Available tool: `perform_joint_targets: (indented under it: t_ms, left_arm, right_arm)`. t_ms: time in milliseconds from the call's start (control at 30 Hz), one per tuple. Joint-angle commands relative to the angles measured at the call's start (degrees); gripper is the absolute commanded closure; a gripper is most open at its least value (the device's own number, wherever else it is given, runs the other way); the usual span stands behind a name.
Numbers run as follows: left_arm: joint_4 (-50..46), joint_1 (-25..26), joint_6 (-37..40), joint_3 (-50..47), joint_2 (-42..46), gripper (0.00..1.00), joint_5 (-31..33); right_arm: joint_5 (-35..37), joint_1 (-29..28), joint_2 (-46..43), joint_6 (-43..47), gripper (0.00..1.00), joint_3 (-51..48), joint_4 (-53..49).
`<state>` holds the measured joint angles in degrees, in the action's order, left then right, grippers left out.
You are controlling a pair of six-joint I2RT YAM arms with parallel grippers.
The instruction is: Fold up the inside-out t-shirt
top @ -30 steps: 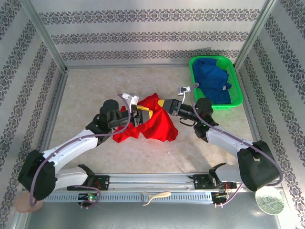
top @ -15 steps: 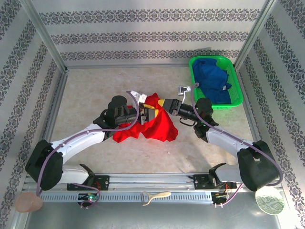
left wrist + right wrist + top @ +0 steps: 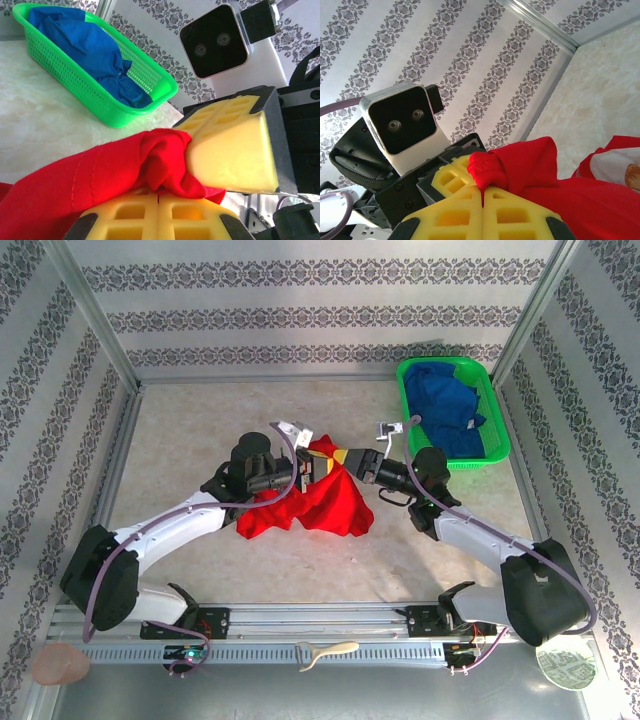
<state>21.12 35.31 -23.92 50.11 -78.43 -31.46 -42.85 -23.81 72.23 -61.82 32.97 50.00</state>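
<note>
**Both grippers pinching the same bunch of red shirt, mid-table**

Starting on the left of the top view: the left arm is reaching in across the table point(image 3: 180, 420), and the left gripper point(image 3: 308, 469) is sitting at the upper edge of the inside-out t-shirt point(image 3: 322, 503). Its yellow pads are squeezing right together with a fold of red cloth caught at the tips. You can see that nicely in the left wrist view, where the left gripper point(image 3: 159, 199) is closing on the t-shirt point(image 3: 100, 175).

The shirt itself is lying crumpled around the middle of the table. Most of it is spreading out toward the near side, and one bunch is getting lifted up between the two grippers.

Just right of that, the right gripper point(image 3: 346, 458) is coming in from the other side, and it's almost nose to nose with the left one. In the right wrist view the right gripper point(image 3: 483, 196) is closing tight too, nipping a small knot of the red shirt point(image 3: 540, 167), with a bit of white print point(image 3: 620, 167) showing off to the side.

Further right, the green basket point(image 3: 497, 420) is sitting in the far right corner. It's holding a blue garment point(image 3: 445, 405) and it's well apart from the shirt.
</note>
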Motion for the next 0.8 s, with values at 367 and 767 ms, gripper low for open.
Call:
perform_joint_targets:
  t_ms: [367, 767]
  left_arm:
    - [-18.50, -6.36, -18.06, 21.36, 1.43, 1.00, -16.08]
    - [-28.26, -7.72, -19.66, 24.18, 1.89, 1.00, -12.19]
  right_arm:
    - [5.74, 3.13, -3.89, 4.74, 0.33, -2.21, -7.11]
    - [23.81, -8.93, -16.08, 24.55, 0.26, 7.73, -37.14]
